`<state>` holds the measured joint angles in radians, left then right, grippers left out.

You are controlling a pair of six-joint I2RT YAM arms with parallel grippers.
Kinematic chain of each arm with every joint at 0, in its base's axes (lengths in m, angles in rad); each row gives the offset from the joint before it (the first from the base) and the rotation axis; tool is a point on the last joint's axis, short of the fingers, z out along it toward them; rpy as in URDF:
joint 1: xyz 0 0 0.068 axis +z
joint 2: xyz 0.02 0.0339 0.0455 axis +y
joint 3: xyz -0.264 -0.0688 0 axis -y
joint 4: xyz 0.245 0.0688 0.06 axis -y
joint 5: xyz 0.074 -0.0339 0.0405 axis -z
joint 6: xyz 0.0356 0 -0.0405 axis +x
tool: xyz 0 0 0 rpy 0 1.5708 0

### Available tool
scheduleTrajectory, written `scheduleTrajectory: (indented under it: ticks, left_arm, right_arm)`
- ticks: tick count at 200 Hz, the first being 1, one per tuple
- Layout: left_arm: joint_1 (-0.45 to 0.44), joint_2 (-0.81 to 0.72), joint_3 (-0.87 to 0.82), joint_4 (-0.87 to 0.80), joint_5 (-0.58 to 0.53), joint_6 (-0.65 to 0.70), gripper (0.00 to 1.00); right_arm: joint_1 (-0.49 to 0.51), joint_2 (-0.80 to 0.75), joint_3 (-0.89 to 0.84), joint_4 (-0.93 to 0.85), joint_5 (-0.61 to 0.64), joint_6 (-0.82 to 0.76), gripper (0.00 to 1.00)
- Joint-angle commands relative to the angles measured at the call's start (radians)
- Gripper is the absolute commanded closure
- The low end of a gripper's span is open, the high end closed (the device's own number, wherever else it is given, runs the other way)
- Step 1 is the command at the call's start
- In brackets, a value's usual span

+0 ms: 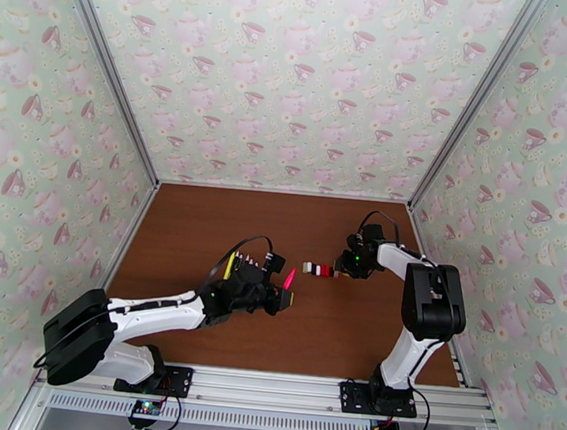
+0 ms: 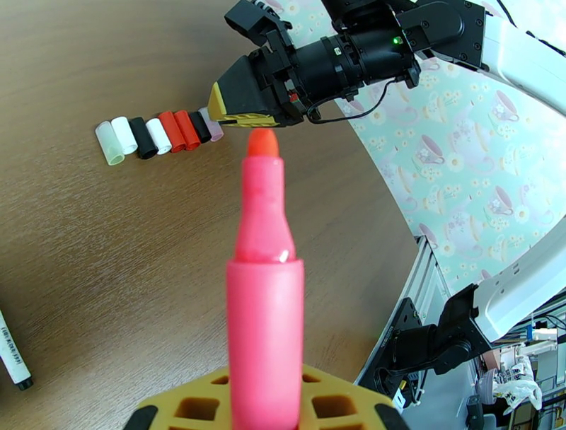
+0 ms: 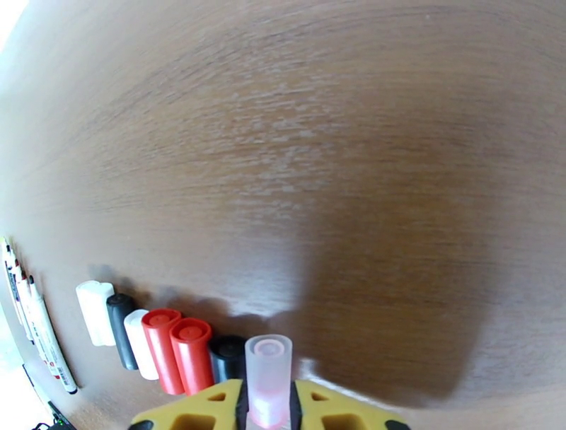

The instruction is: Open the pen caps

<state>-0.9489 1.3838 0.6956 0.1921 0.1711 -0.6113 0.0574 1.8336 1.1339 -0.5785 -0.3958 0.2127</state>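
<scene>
While right gripper [image 3: 269, 404] pinches pink cap [image 3: 268, 368] beside the cap row [image 3: 177, 346], we log left gripper [image 2: 265, 404] clamping the bared pink pen [image 2: 263, 283]; uncapping looks done, cap set-down pending.

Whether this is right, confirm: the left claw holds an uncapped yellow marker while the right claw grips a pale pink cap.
Wrong colour: the left claw holds an uncapped pink marker, per the left wrist view; the right claw grips a pale pink cap.
</scene>
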Motion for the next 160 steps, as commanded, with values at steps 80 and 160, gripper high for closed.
scheduleTrajectory:
  ticks: [80,160]
  left_arm:
    - [-0.013,0.013,0.081,-0.169,-0.155,-0.055,0.93]
    - [-0.026,0.079,0.181,-0.363,-0.294,-0.095,0.92]
  right_arm:
    - [0.074,-0.411,-0.168,0.105,0.013,0.143,0.63]
    - [0.152,-0.785,-0.374,0.226,-0.086,0.234,0.09]
